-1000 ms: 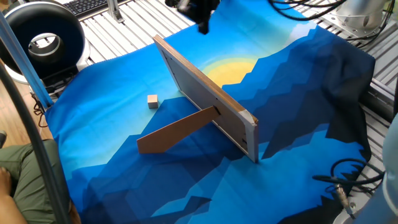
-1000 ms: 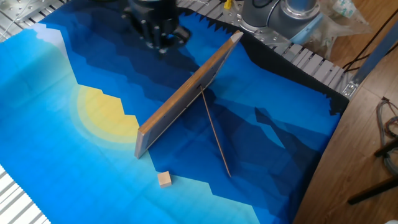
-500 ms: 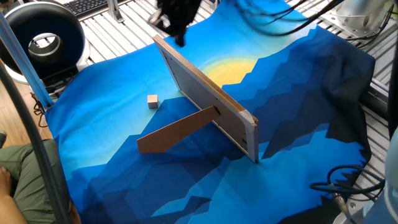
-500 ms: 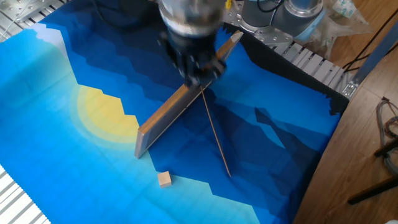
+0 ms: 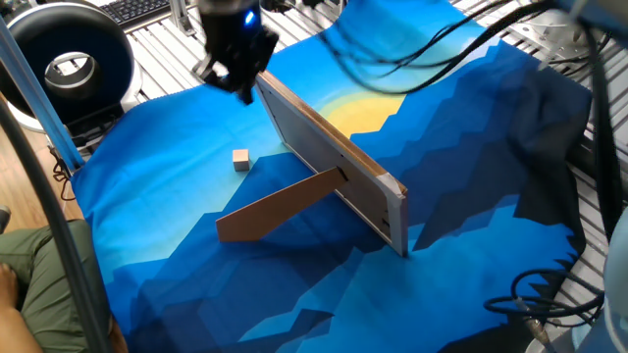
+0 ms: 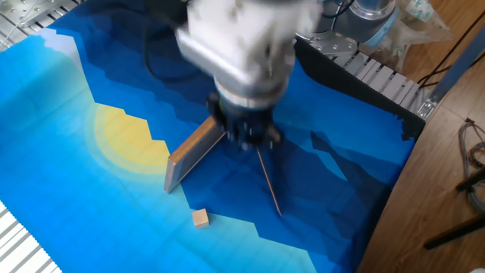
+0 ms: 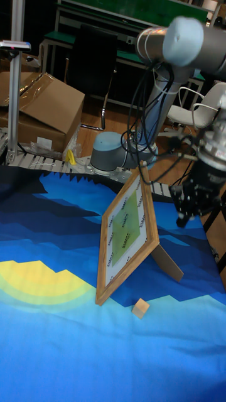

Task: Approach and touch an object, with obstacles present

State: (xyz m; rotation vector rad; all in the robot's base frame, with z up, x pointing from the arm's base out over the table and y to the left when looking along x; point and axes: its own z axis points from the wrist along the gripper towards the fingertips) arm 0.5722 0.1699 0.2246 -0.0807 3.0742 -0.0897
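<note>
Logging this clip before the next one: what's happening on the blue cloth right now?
A robot arm's black gripper hangs in the air above the prop-leg side of a standing light-brown wooden picture frame, the side where a tiny pale wooden cube lies on the blue mountain-print cloth. It holds nothing and is not touching the cube. Its fingers are closed. The frame stands upright on its brown prop leg.

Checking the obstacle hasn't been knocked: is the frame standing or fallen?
Standing: the light-brown wooden picture frame leans on its brown fold-out prop leg.
</note>
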